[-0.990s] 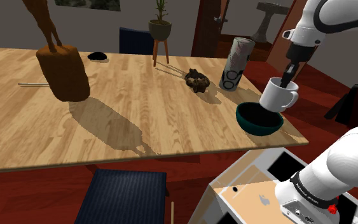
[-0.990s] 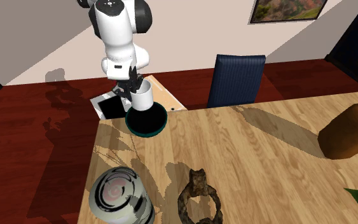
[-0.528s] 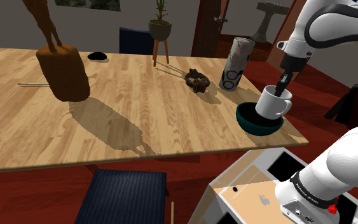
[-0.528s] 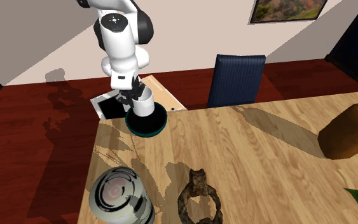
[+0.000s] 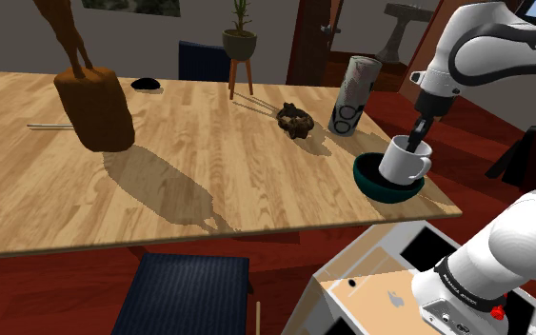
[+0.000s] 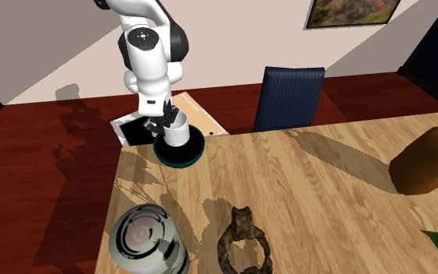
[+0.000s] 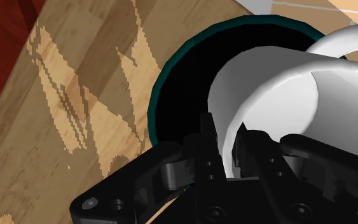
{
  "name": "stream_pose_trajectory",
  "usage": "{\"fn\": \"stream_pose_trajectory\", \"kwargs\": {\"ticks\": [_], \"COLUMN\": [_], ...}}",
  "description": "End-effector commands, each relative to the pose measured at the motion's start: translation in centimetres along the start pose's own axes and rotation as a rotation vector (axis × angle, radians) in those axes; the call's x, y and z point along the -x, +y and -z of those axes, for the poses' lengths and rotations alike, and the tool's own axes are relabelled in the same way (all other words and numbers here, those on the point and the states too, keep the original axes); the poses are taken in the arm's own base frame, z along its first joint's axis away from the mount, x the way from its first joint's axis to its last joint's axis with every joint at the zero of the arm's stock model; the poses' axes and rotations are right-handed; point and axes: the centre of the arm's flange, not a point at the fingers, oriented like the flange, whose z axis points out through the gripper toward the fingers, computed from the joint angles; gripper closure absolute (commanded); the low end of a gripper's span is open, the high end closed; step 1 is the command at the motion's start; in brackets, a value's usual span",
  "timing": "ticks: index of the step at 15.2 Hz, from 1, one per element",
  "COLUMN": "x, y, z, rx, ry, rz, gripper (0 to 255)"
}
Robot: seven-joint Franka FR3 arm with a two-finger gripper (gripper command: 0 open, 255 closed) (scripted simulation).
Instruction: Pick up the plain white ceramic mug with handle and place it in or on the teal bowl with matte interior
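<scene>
Mug (image 5: 399,166) tilted in teal bowl (image 5: 362,181) — handle toward shoulder view's right.

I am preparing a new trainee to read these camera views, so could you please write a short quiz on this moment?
1. True or false: the white mug stands on the wooden table beside the teal bowl.
2. What does the gripper clasp? A the mug's rim; B the mug's handle; C the bowl's rim.
3. Which other thing on the table stands nearest the bowl?

Key
1. False: the mug sits inside the bowl.
2. A.
3. The patterned cylinder.
</scene>
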Motion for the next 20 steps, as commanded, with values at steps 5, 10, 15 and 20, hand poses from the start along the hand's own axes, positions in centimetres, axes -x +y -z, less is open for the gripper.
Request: {"fn": "stream_pose_trajectory", "kwargs": {"ticks": [5, 10, 15, 20], "x": [0.0, 0.0, 0.0, 0.0], "y": [0.0, 0.0, 0.0, 0.0], "z": [0.0, 0.0, 5.0, 5.0], "rx": [0.000, 0.000, 0.000, 0.000], "ry": [0.000, 0.000, 0.000, 0.000], "rz": [0.000, 0.000, 0.000, 0.000], "gripper": [0, 0, 0, 0]}}
